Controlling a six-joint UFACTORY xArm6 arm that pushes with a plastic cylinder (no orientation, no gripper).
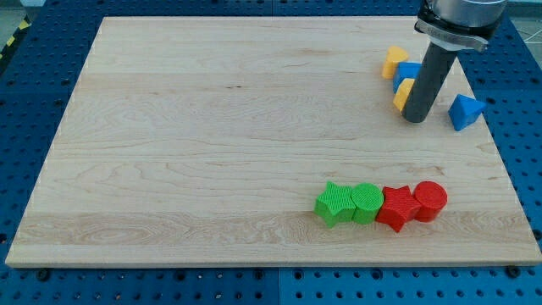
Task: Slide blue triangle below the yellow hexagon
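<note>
The blue triangle [465,111] lies near the board's right edge. My tip [414,119] rests on the board just to its left, a small gap apart. The yellow hexagon [394,61] sits at the view's upper right, above and to the left of the tip. A blue block [409,74] lies next to the hexagon, and a second yellow block [402,94] lies above the blue one; the hexagon is partly hidden by the rod.
A row of blocks lies near the view's bottom right: a green star [334,203], a green round block [367,202], a red star [396,207] and a red round block [429,200]. The wooden board [212,127] sits on a blue perforated table.
</note>
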